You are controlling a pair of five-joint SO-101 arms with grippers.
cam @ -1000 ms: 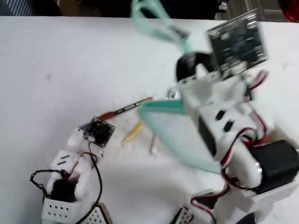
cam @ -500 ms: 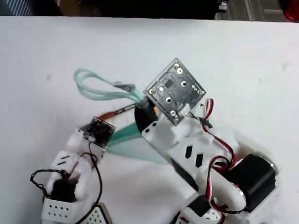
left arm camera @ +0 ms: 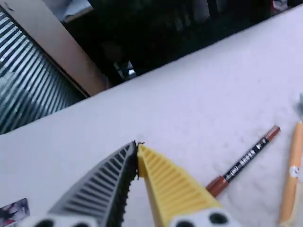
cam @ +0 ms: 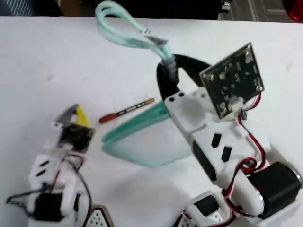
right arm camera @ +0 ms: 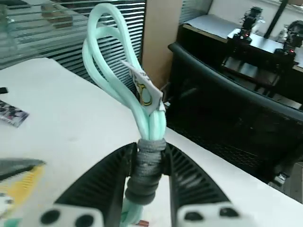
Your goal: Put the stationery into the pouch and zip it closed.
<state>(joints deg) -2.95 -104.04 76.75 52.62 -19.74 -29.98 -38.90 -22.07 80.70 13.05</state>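
the mint pouch (cam: 142,142) lies in the middle of the high view, its darker top edge turned toward the upper left; i cannot tell whether anything is inside it or whether the zip is shut. its strap (cam: 120,26) loops up toward the top of the frame. the right fingers (right arm camera: 106,182) are clamped on the grey wrapped base of that strap. a brown pen (cam: 127,110) lies on the white surface (cam: 57,56) just beside the pouch's top edge, outside it. an orange pencil (left arm camera: 291,175) lies near the pen, also outside the pouch. the left fingers (left arm camera: 165,184), one grey and one yellow, sit at centre left, tips pressed together with nothing between them. beyond the surface are window blinds (right arm camera: 57,28), a black chair (right arm camera: 222,118) and a desk (right arm camera: 213,26).
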